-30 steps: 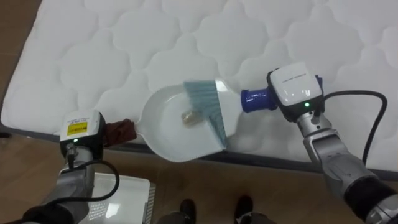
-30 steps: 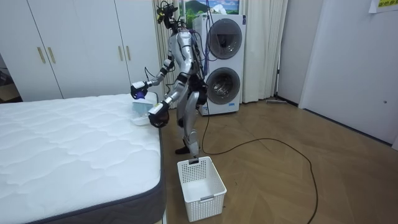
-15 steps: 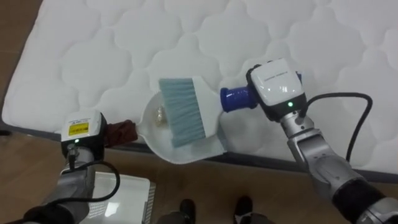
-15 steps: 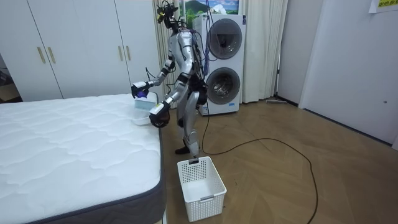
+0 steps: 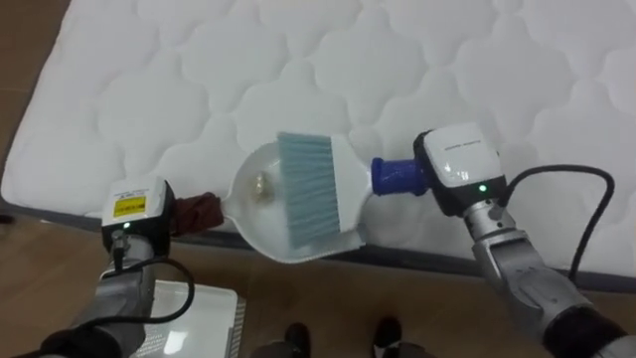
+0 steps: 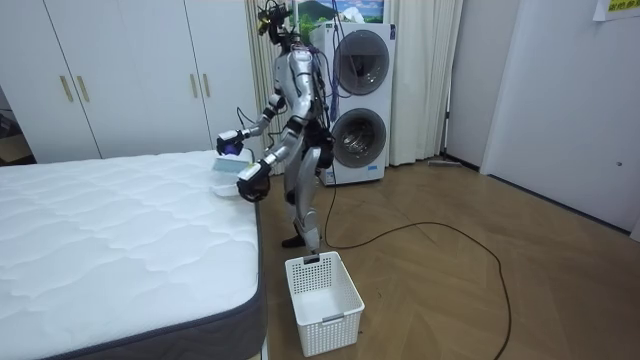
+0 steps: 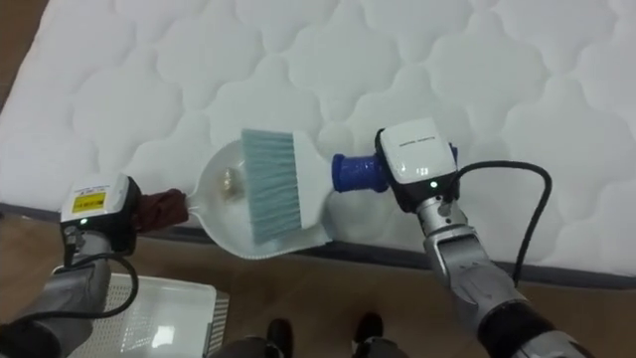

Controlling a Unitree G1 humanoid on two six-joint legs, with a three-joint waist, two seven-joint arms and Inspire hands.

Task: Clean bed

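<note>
So, your robot stood at the edge of the mattress [image 5: 199, 89]. Its left hand [image 5: 137, 211], just off the mattress, was clenched round the dark red handle of the white dustpan [image 5: 260, 221], which lay on that edge and stuck out past it. Its right hand [image 5: 460, 171], over the mattress, gripped the brush [image 5: 308, 189] by its blue handle, bristles across the dustpan. A small pale bit [image 5: 262, 183], maybe a crumb, sat inside. A white basket [image 6: 322, 290] stood on the floor beside the mattress.
</note>
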